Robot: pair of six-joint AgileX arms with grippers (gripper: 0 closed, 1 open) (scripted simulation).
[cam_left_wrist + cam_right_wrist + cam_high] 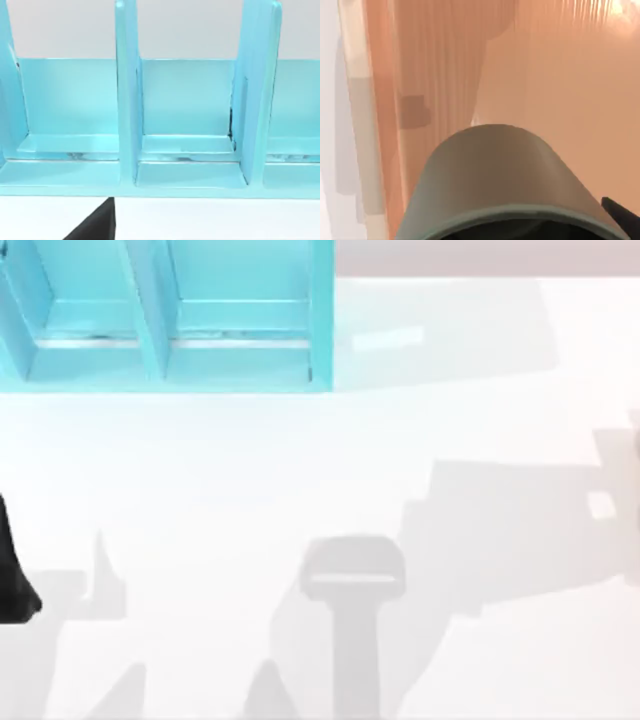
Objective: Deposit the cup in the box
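Observation:
The olive-grey cup (495, 170) sits close under the right wrist camera, lying tilted with its dark mouth toward the lens. My right gripper (520, 222) is shut on it, and one black fingertip (620, 216) shows against the cup's side. Below the cup lies the orange-tan inside of the box (570, 75), and the box's wall (372, 125) borders the white table. A tan sliver of the box (632, 445) shows at the right edge of the top view. My left arm (14, 580) is parked at the table's left edge.
A turquoise shelf unit (160, 360) with upright dividers stands at the back left. The left wrist view faces its compartments (185, 145). Grey arm shadows fall across the white table (350, 470).

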